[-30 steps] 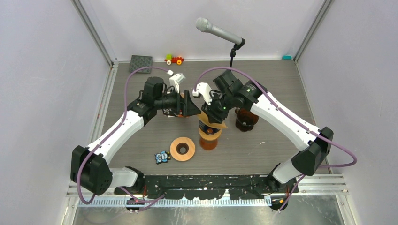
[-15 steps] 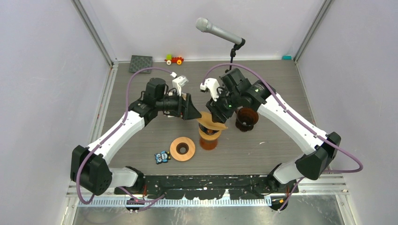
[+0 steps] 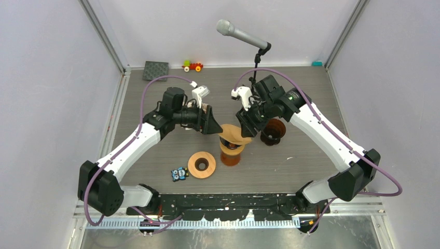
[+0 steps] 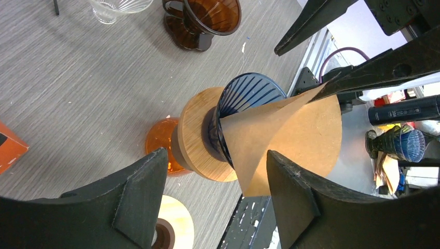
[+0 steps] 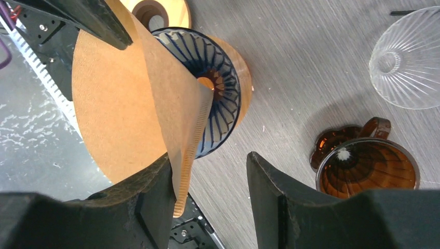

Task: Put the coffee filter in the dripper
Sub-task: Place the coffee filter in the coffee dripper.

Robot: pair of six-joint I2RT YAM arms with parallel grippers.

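Both the left gripper (image 4: 215,155) and right gripper (image 5: 210,158) stand wide, holding nothing. The coffee filter (image 4: 290,135), between the left fingers, leans tip-down in the dripper (image 4: 249,96). Seating it likely needs a gentle push.

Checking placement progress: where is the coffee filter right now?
In the top view the coffee filter sits mid-table, tip in the blue dripper, between the left end effector and right end effector, left of the brown dripper.
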